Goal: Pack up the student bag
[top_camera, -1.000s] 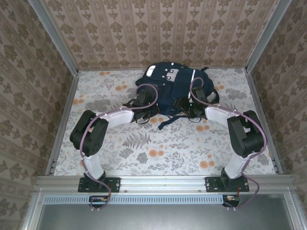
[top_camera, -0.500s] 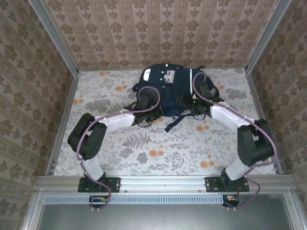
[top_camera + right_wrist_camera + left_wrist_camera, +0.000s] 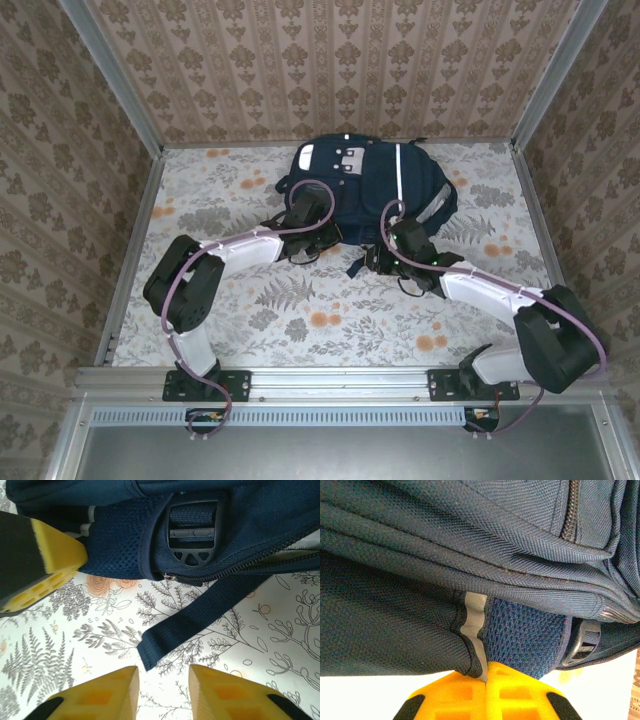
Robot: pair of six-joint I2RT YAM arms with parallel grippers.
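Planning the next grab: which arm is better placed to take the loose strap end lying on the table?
Right, likely. The right gripper hangs open and empty just before the strap end, while the left gripper is shut on an edge of the student bag.

A: What is the left arm hiding from above?
B: It is covering the student bag's near edge.
A: And at the wrists?
B: The bottom edge is cutting off the fingers of the left gripper and the right gripper.
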